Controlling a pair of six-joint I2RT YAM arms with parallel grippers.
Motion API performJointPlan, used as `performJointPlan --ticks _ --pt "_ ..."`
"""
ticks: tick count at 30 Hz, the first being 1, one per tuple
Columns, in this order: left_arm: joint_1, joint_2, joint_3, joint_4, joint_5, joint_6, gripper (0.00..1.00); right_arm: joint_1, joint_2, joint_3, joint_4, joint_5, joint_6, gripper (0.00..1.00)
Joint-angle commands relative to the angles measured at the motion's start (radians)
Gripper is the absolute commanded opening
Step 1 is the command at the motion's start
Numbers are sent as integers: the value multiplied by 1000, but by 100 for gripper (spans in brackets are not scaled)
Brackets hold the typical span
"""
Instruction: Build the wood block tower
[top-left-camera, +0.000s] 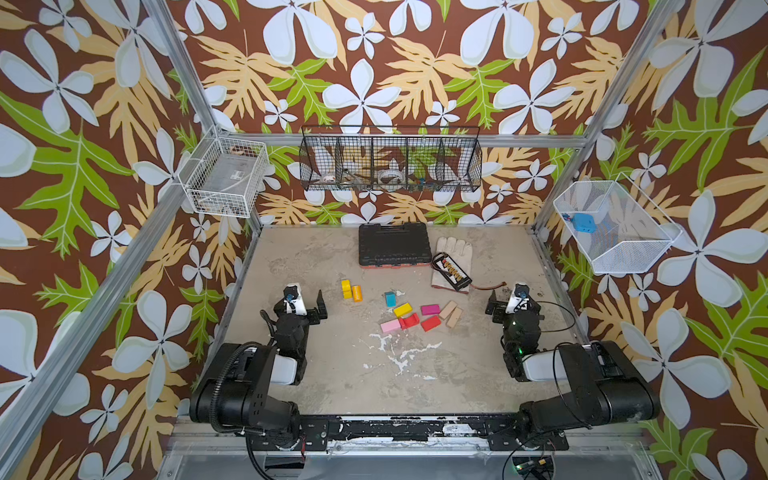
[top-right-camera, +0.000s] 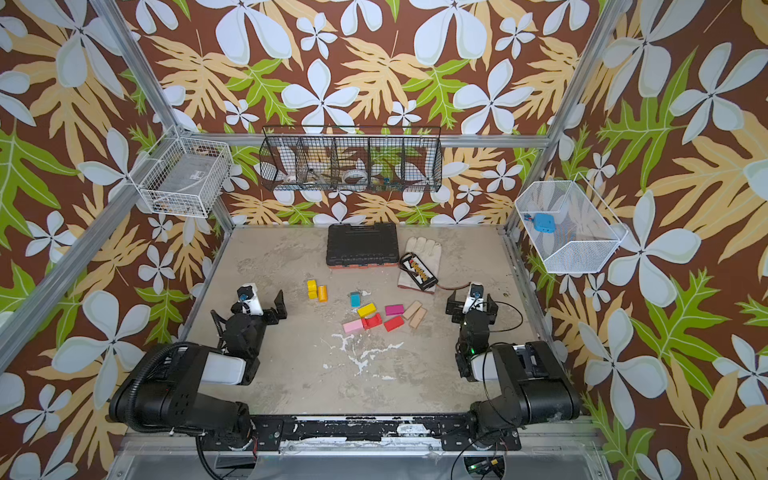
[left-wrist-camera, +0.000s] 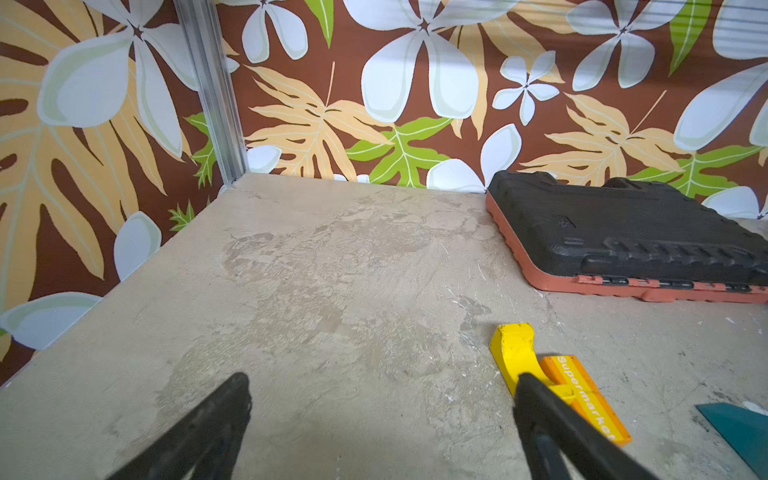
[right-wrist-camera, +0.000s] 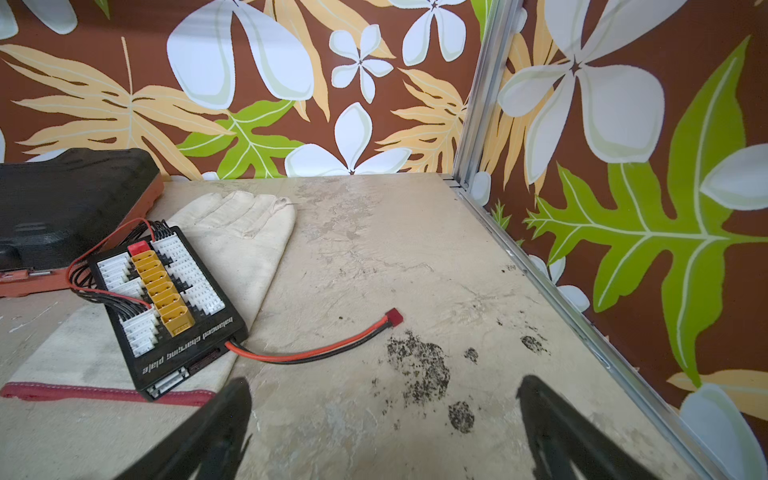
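Observation:
The wooden blocks lie loose and flat on the table, none stacked. A yellow block touches an orange block left of centre. Right of them lie a teal block, another yellow block, a magenta block, two tan planks, a pink block and two red blocks. My left gripper stands open left of the yellow-orange pair, holding nothing. My right gripper stands open over bare table right of the planks.
A black tool case lies at the back. Beside it, a white glove carries a black charging plate with a red wire. Wire baskets hang on the walls. Metal frame rails edge the table.

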Motion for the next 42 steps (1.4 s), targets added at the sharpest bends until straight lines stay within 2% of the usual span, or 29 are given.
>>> performJointPlan --ticks 1,20,22,24,27,29,32,33,34,36,38,39,40,41,42 --pt "1 0 2 42 -3 0 100 0 -1 1 13 1 12 100" --pt "0 -1 1 43 -1 0 100 0 -3 -2 15 1 12 100" --pt "-1 -18 -6 46 109 41 100 7 -29 -2 4 13 1 100" --pt "-5 -84 -14 2 116 49 100 29 -120 16 -104 28 -14 100" --pt "-5 -281 28 -278 19 -51 100 37 -279 68 -377 64 97 100" --pt "-6 -391 51 -433 0 -86 100 39 -358 18 -339 35 122 100" --pt "-5 -546 -7 -427 7 -165 100 40 -506 -35 -356 4 181 100" --pt "-4 -605 -31 -425 13 -251 100 40 -571 -37 -400 16 271 100" --pt "-4 -661 -36 -474 38 -294 100 39 -628 -15 -528 48 397 100" --pt "-4 -749 -6 -607 94 -342 100 39 -693 2 -660 103 427 100" --pt "-4 -776 -32 -580 141 -326 100 38 -715 -21 -722 214 555 100" --pt "-4 -768 -70 -533 101 -341 100 37 -727 -21 -750 231 584 100" --pt "-4 -750 -129 -458 1 -414 100 38 -739 -34 -715 185 558 100" --pt "2 -747 -149 -456 -79 -471 100 37 -746 -55 -653 122 518 100" --pt "3 -748 -150 -468 -110 -487 100 37 -747 -74 -595 58 490 100"
